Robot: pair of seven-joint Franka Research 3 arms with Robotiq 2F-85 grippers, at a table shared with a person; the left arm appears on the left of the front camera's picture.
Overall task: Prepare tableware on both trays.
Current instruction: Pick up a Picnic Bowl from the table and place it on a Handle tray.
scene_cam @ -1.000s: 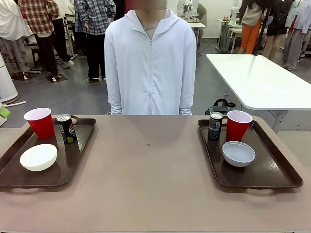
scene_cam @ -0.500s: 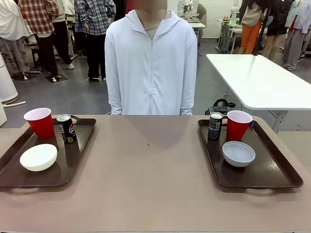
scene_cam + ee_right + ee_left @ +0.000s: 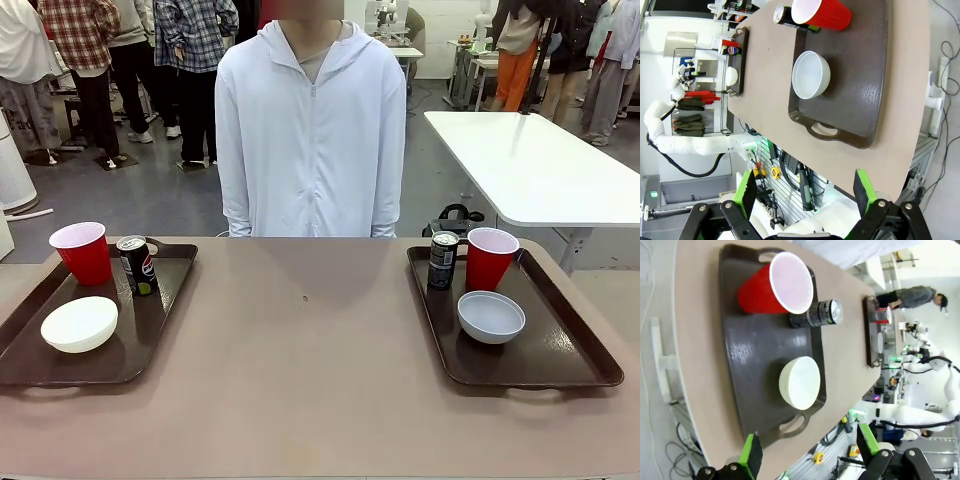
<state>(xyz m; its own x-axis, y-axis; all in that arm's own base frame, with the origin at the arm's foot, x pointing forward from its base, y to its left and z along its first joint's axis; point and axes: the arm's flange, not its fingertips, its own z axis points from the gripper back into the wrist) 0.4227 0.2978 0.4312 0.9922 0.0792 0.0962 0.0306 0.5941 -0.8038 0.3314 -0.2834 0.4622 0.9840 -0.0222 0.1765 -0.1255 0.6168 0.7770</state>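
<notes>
Two dark brown trays lie on the table. The left tray point(image 3: 150, 325) carries a red cup point(image 3: 82, 252), a black can point(image 3: 137, 265) and a white bowl point(image 3: 79, 324). On the right tray point(image 3: 565, 355) stand a black can point(image 3: 442, 260), a red cup point(image 3: 491, 258) and a pale grey-blue bowl point(image 3: 491, 316). My left gripper point(image 3: 807, 450) hangs open well above the table, short of the near side of the left tray point(image 3: 750, 355). My right gripper point(image 3: 804, 190) is open high above the table, short of the near side of the right tray point(image 3: 860, 90).
A person in a white hooded jacket point(image 3: 310, 130) stands at the far side of the table, arms down. Bare brown tabletop point(image 3: 305, 350) stretches between the trays. A white table point(image 3: 540, 165) stands off to the back right.
A small green thing at the left edge of the front view has gone from sight. Nothing on the trays has moved.
</notes>
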